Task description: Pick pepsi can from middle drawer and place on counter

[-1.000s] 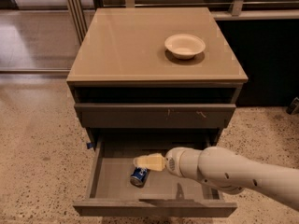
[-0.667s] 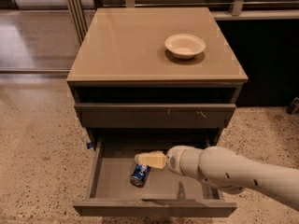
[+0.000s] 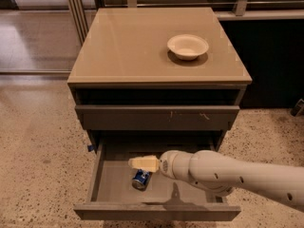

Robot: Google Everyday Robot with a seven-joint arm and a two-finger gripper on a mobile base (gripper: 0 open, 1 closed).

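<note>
The counter [image 3: 128,46] carried a cream bowl [image 3: 187,46] toward its back right. The gripper [image 3: 135,163] hung over the open middle drawer [image 3: 156,212].

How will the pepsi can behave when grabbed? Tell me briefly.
The pepsi can seems to lie on its side in the middle drawer, so a nudge would probably roll it. Its smooth metal wall may slip or dent if squeezed. The gripper hovers just above it.
</note>
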